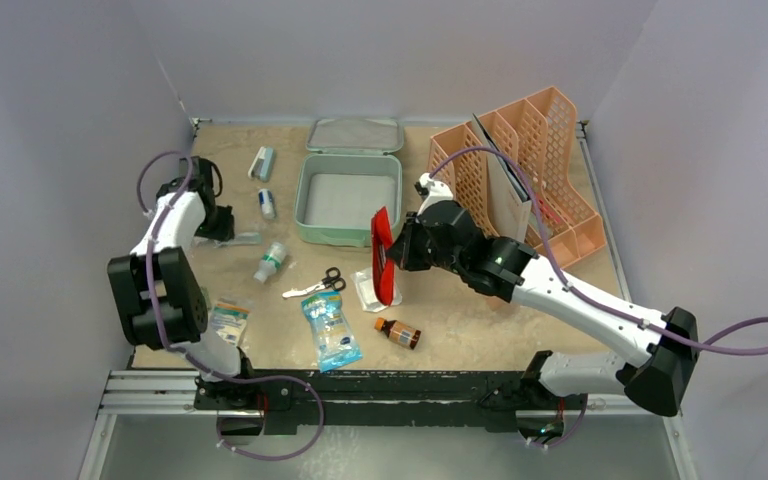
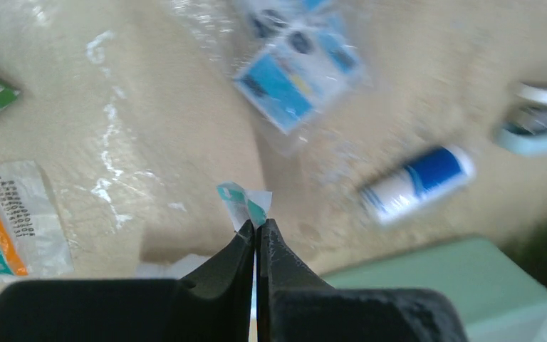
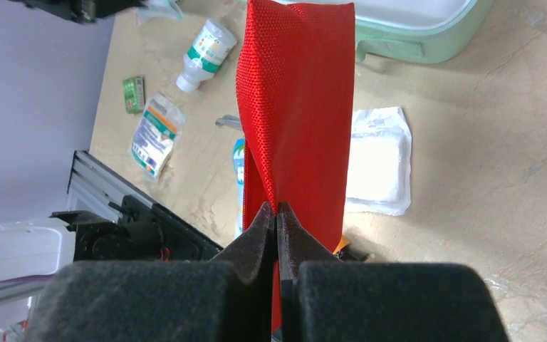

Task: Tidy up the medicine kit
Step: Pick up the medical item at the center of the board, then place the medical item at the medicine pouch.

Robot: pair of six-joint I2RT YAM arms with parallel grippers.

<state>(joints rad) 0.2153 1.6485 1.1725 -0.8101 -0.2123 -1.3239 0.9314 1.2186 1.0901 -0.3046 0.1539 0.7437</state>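
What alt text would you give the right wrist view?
The right gripper, shut, pinches a red mesh pouch that fills the centre. Behind it on the tan table lie a white gauze packet, a white bottle and a corner of the mint-green medicine kit.

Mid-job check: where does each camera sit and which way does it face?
Top external: above, behind the bases, looking down on the table; left arm and right arm show.
Left wrist: looks down past shut jaws pinching a small packet.
Right wrist: looks leftward past shut jaws gripping the red pouch.
All three share the medicine kit.
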